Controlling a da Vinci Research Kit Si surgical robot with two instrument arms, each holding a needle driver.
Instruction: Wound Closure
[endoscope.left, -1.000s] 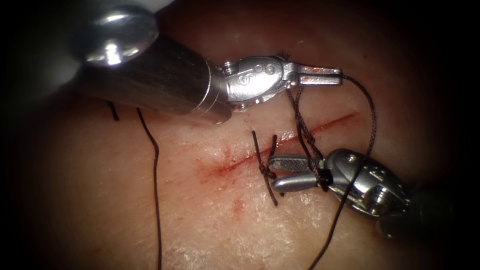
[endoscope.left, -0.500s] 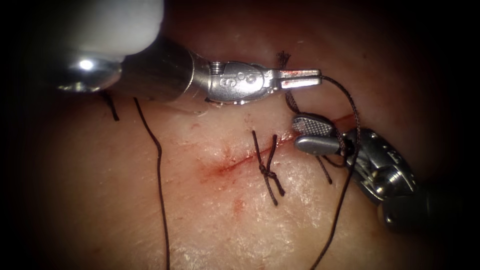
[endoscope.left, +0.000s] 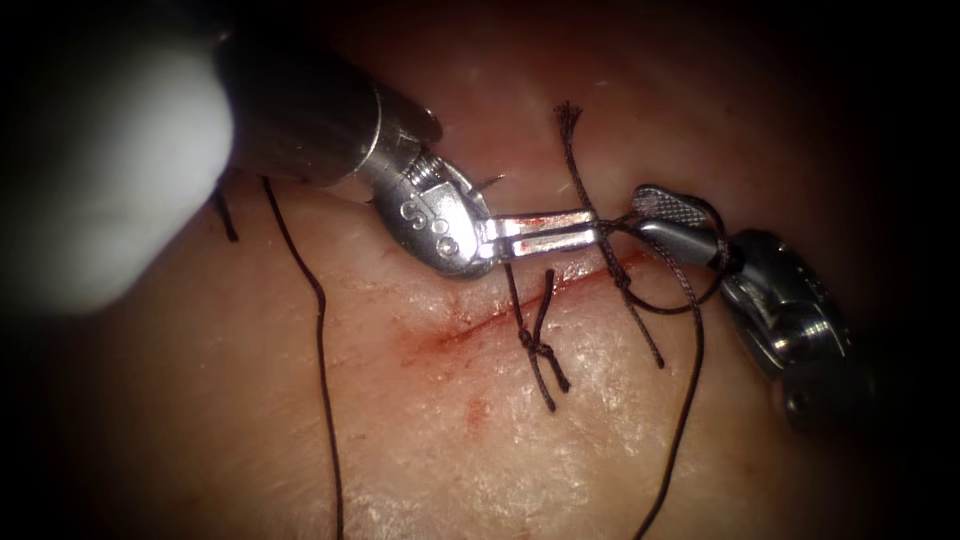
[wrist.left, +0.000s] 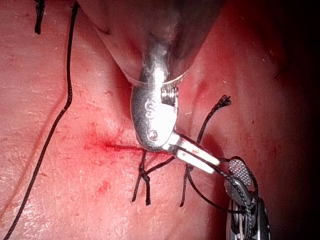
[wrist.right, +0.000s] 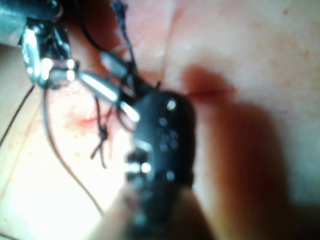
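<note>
The tissue (endoscope.left: 430, 440) has a slanted cut (endoscope.left: 470, 325) with red fluid along it. My left tool (endoscope.left: 592, 230) (wrist.left: 219, 167) reaches in from the upper left, and its jaws lie just above the cut, shut on the thread (endoscope.left: 690, 370). My right tool (endoscope.left: 642, 213) (wrist.left: 229, 172) comes in from the right, tip to tip with the left one. Its jaws are open and grip nothing, and a loop of thread (endoscope.left: 660, 305) is wound around them. A frayed thread tail (endoscope.left: 568, 112) stands up beyond the cut, next to both tips.
A tied knot (endoscope.left: 535, 347) with two short cut ends sits on the cut, just below the left tool's jaws. A long loose strand (endoscope.left: 320, 350) runs down the tissue on the left, with a short thread piece (endoscope.left: 228, 215) near it.
The left tool has swung down and left, bringing its held thread to the cut. The right tool has risen up and right from beside the knot, with the thread loop still around its open jaws.
</note>
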